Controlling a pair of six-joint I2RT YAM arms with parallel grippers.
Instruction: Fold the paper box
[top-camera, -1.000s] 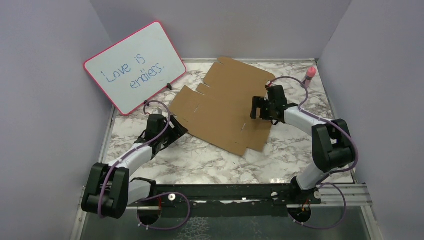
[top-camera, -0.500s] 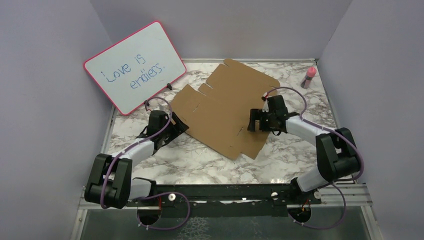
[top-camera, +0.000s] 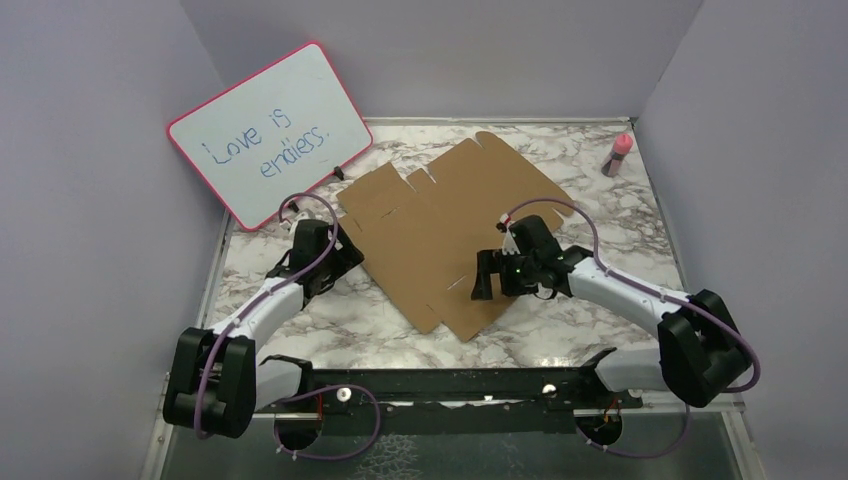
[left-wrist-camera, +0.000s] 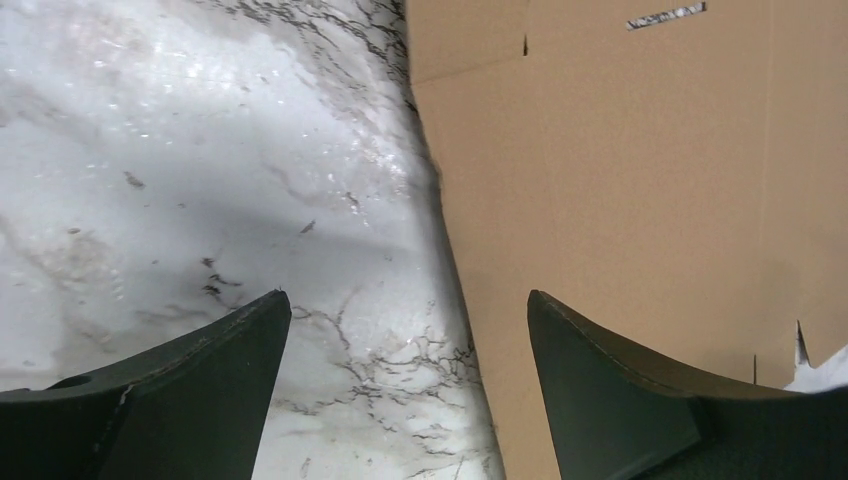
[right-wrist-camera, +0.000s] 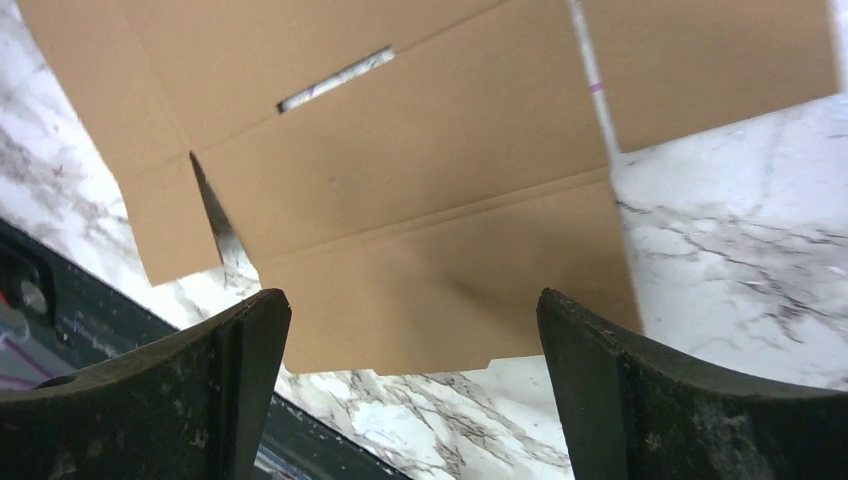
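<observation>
The paper box (top-camera: 440, 225) is a flat brown die-cut cardboard sheet lying unfolded on the marble table, its flaps and slits showing. My left gripper (top-camera: 343, 257) sits at the sheet's left edge. In the left wrist view it (left-wrist-camera: 408, 300) is open, straddling that edge of the paper box (left-wrist-camera: 620, 180), with marble under one finger and cardboard under the other. My right gripper (top-camera: 486, 276) hovers over the sheet's near right part. In the right wrist view it (right-wrist-camera: 410, 300) is open and empty above the near flap of the paper box (right-wrist-camera: 430, 190).
A pink-framed whiteboard (top-camera: 268, 130) leans at the back left, close to the sheet's far left flap. A small pink-capped bottle (top-camera: 618, 153) stands at the back right by the wall. The black mounting rail (top-camera: 450, 385) runs along the near edge.
The cardboard sheet has turned and slid toward the near side. My right gripper has travelled nearer and leftward above it. My left gripper has spread a little wider at the sheet's left edge.
</observation>
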